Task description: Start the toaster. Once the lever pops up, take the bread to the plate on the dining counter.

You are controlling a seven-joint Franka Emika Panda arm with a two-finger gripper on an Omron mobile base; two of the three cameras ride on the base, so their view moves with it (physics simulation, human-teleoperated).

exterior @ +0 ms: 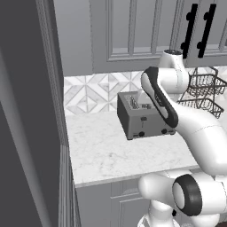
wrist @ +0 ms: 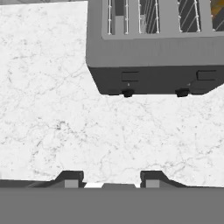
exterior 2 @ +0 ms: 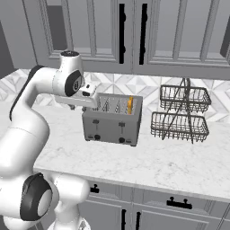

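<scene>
Your end effector (wrist: 105, 179) is about half open, holding nothing, above the table (wrist: 52, 122) in front of toaster (wrist: 155, 48). Bread (exterior 2: 130, 104) sits in the far slot. Risk: you press the wrong lever (wrist: 130, 76), so bread doesn't toast.

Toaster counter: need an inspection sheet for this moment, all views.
Surface: white marble worktop over grey cabinets, bare in front of the toaster.
Job's things: dark grey toaster upright near the tiled wall; bread standing in its right-most slot, as the right base view shows it; front levers look up.
Clutter: two-tier wire basket rack right of the toaster, apart from it.
Claw: claw above the worktop in front of the toaster, fingers apart, holding nothing.
Cables: nothing seen.
Surroundings: grey wall cabinets, patterned backsplash, tall dark panel at left.
</scene>
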